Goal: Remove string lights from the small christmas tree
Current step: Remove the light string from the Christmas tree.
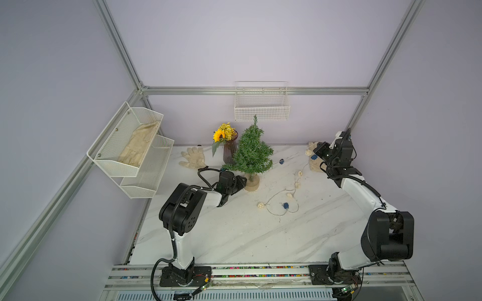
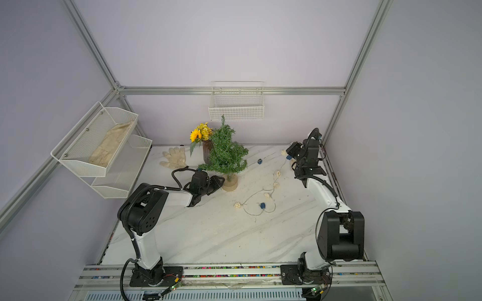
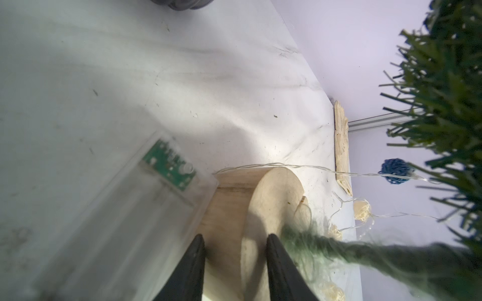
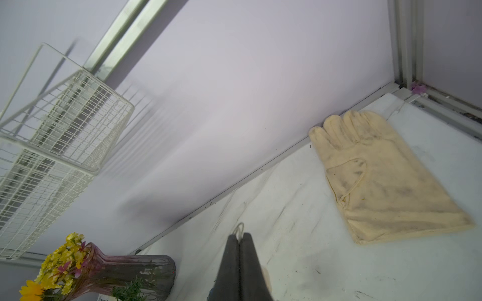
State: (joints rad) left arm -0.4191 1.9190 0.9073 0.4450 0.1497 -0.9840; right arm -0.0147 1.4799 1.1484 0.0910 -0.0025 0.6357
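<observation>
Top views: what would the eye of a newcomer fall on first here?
First, the small bushy green christmas tree at the back middle of the white marble table, with the left gripper at its tan base. Next, the string lights, thin wire with cream and blue balls, trail over the table to the shut right gripper at the back right corner.

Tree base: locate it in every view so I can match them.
Top view: tree base mid-table, under the green tree.
Top view: tree base likewise mid-table.
Left wrist: tree base lower centre, just ahead of the left claw.
Right wrist: not in it.
Landmark: blue ball beside that tree; absent from right wrist.
</observation>
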